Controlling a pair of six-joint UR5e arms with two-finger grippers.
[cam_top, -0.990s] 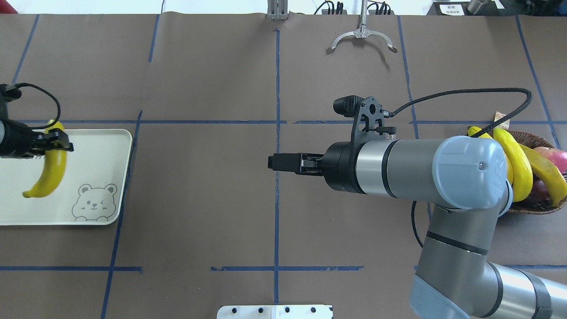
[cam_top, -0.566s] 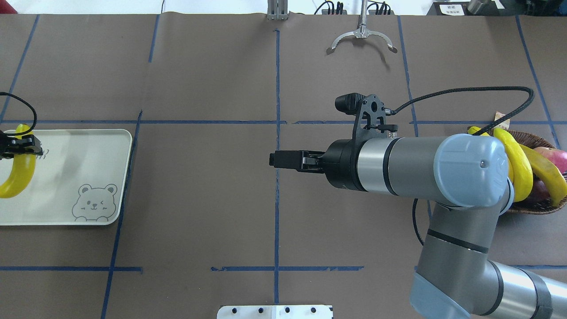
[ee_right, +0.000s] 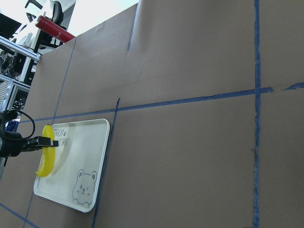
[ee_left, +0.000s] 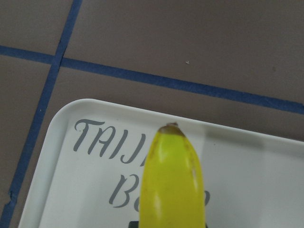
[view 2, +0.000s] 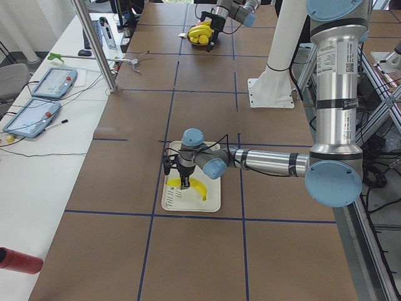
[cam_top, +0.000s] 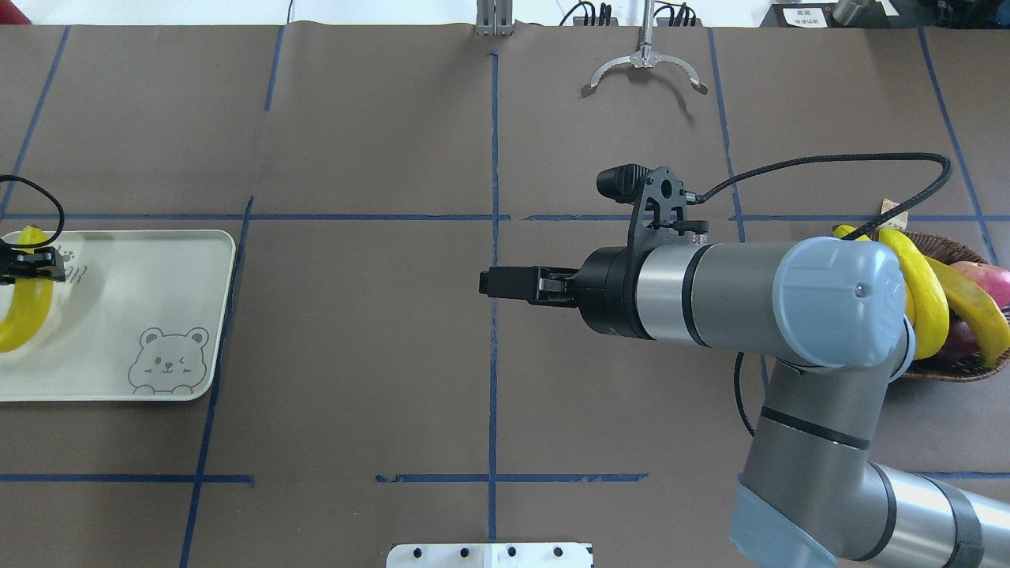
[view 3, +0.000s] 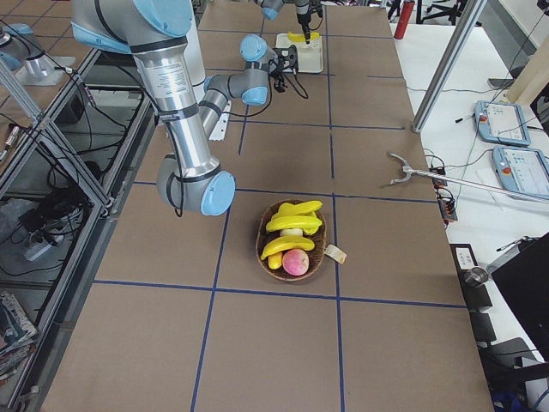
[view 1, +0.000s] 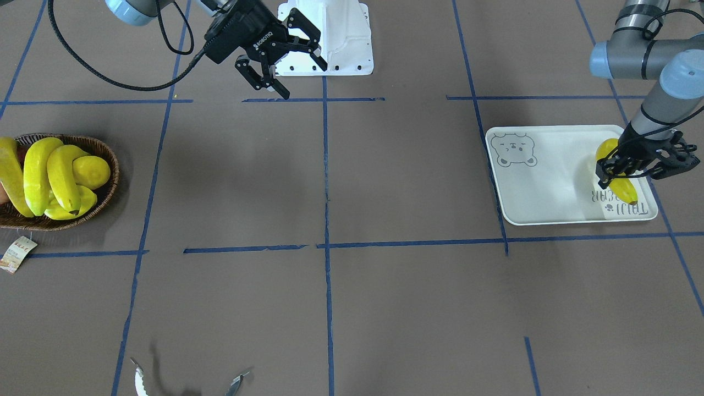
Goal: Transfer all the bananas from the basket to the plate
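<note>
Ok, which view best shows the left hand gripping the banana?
Exterior front-facing: the left hand clasps the banana over the plate, unobstructed. Overhead crops it at the edge; left wrist shows only its tip.

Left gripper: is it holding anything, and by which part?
Yes. The left gripper is shut on a banana, gripped near its middle, with both ends sticking out.

overhead: we look forward and down on the table (cam_top: 355, 331) | front: we face back, steeply down | 2 end views: far off, along it | left wrist: close over the plate (ee_left: 256, 190) | right wrist: far, shares plate with overhead
</note>
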